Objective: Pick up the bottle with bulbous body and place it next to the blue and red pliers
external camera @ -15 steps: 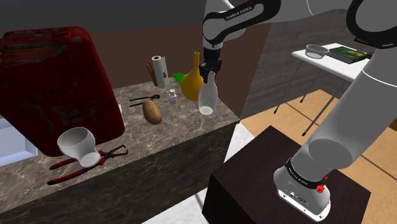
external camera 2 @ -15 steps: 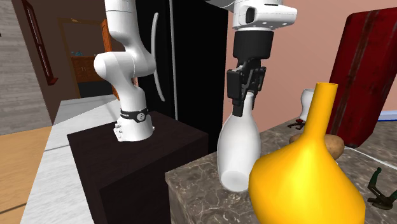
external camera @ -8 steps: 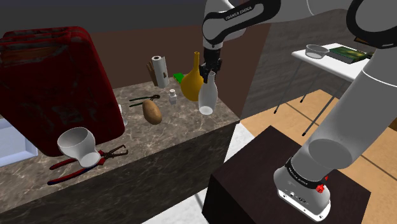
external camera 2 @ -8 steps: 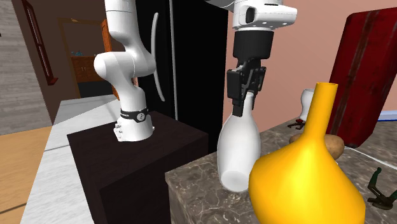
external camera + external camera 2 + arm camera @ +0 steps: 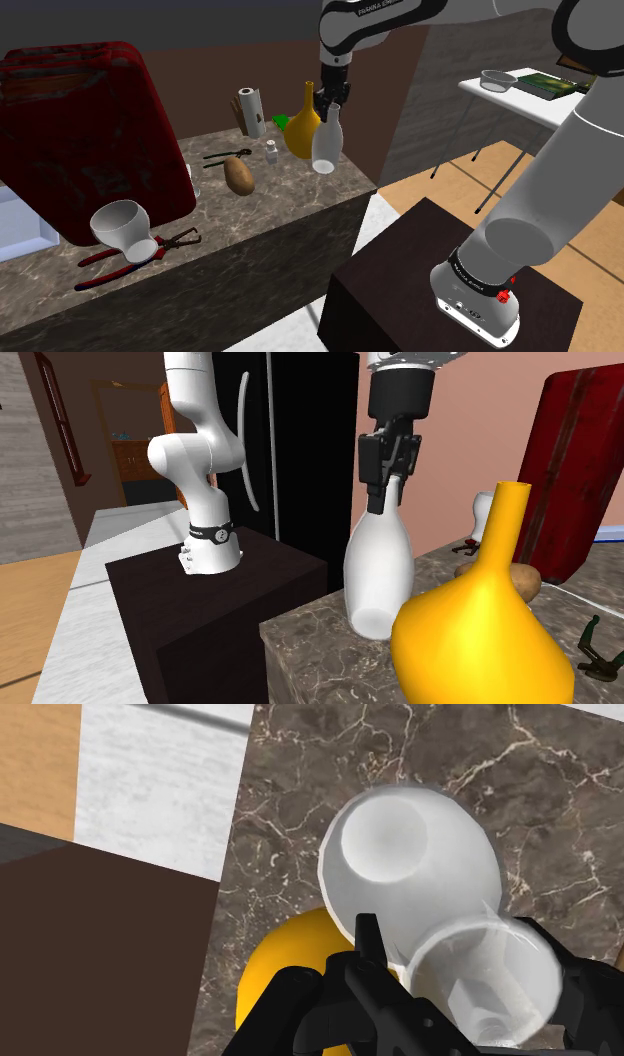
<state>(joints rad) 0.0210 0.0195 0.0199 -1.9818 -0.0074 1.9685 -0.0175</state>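
One weak point, upper centre: gripper [image 5: 331, 107] clamped on only the slim neck of the white bottle [image 5: 323, 150], low over the counter [image 5: 290, 215] beside the yellow vase [image 5: 300, 132], risks swinging loose or clipping that vase.

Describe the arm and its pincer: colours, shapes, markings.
The arm is glossy white with rounded, tubular links and dark joints. FRANKA EMIKA lettering runs along one link, a black band rings the base, and a small red mark sits there. The pincer is all black, blocky and two-fingered.
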